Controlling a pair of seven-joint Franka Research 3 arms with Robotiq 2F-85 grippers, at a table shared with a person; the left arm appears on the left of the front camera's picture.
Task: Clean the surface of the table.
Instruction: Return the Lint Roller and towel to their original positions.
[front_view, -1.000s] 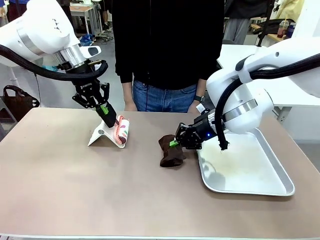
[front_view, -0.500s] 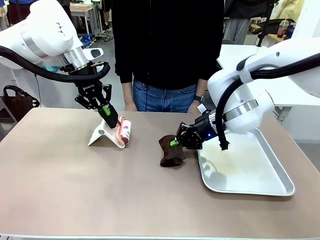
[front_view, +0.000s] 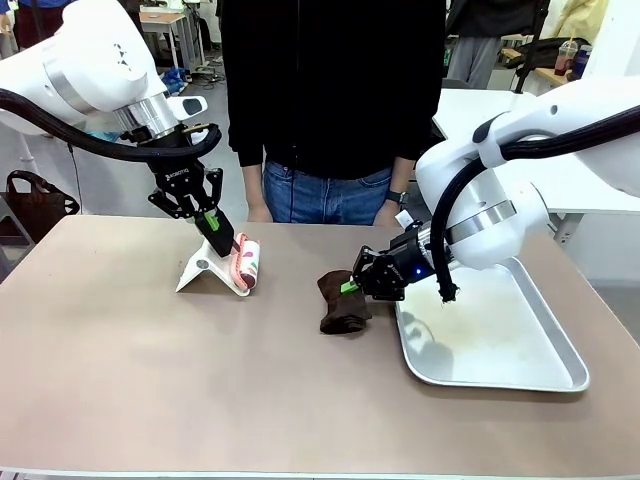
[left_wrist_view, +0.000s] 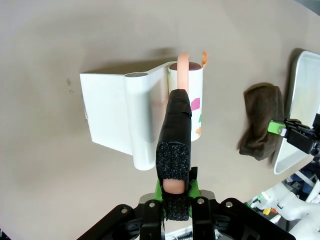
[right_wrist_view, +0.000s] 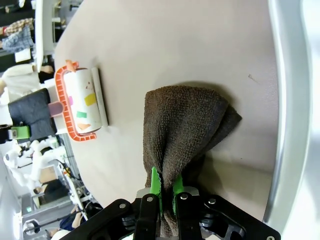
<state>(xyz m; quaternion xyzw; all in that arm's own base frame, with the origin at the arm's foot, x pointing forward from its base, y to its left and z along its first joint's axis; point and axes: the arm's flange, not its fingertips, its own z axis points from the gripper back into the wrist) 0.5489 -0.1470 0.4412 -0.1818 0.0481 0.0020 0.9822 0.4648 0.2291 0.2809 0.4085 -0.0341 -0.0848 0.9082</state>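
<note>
Spanning whole front view, bench (front_view: 150, 380) sits rigid, smooth, matte; nothing to grasp, only wipe. Right end effector (front_view: 348, 287) clamped on soft brown cloth (front_view: 342, 305) beside tray (front_view: 500, 375). Left end effector (front_view: 212, 225) clamped on lint roller (front_view: 245, 262) handle; roller light, stiff.

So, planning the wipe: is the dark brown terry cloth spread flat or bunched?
Bunched: the dark brown terry cloth hangs in folds from the shut right gripper, draping onto the beige-brown table.
</note>
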